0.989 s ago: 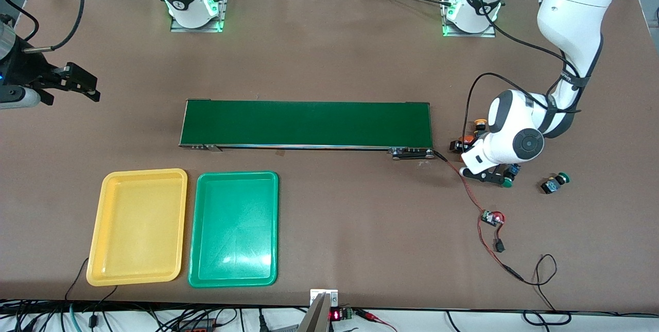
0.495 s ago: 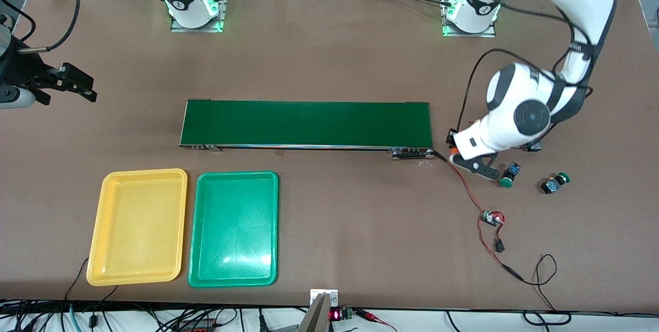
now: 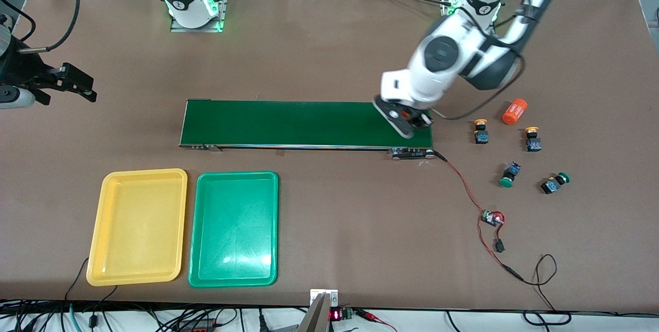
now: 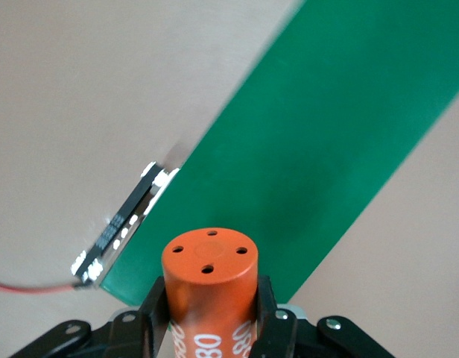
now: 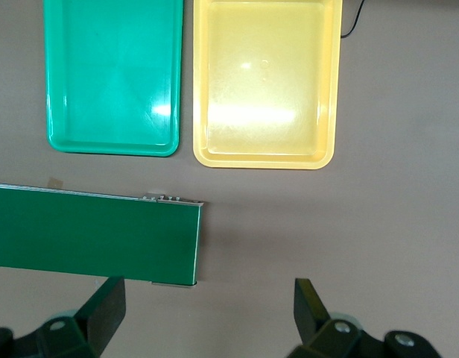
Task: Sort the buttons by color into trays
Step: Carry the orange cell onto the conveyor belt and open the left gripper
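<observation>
My left gripper [image 3: 410,120] is shut on an orange cylinder with white print [image 4: 209,272] and hangs over the dark-green conveyor belt [image 3: 304,123] at its end toward the left arm. Two yellow-capped buttons [image 3: 481,131] [image 3: 532,139] and two green-capped buttons [image 3: 508,175] [image 3: 554,184] lie on the table past that belt end. The yellow tray [image 3: 138,226] and the green tray [image 3: 234,229] sit side by side, nearer the front camera than the belt, both empty. My right gripper [image 3: 77,85] waits open over the table at the right arm's end.
A second orange cylinder [image 3: 515,111] lies beside the yellow-capped buttons. A small circuit board [image 3: 491,217] with a red wire running to the belt's end lies nearer the front camera than the green-capped buttons.
My left gripper closed on the orange cylinder among the buttons, rose and carried it over the belt's end. The buttons it hid now show. The right arm has barely moved.
</observation>
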Motion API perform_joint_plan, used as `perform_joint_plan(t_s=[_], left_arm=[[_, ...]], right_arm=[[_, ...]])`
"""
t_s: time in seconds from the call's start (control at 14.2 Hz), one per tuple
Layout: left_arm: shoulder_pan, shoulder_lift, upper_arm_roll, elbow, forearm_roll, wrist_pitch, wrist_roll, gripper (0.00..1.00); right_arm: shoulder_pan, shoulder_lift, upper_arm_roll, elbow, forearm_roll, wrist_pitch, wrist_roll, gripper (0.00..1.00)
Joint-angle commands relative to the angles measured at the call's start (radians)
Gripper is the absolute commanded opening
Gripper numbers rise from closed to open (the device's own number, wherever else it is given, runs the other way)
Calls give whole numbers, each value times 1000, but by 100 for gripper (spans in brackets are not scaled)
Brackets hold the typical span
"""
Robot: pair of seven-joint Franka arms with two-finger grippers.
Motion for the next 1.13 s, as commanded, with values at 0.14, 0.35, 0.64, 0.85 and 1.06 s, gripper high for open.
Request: perform_joint_plan(t_s=[0.14,0.35,0.64,0.85,1.06], left_arm=[[20,80,-29,3,239,45,348,6],[20,97,-26,1,293,47,428,6],[20,127,-15,1,307,50,390,51],[18,88,-18,-6,308,45,384,100],[23,-9,-20,-6,299,37,384,100]], right_arm=[[-17,5,3,11,0,-2,-12,100],[-17,5,3,11,0,-1,-15,100],[-17,5,3,11,0,-1,-15,100],[-17,5,3,11,0,-1,-15,100],[-17,5,3,11,0,-1,-15,100]])
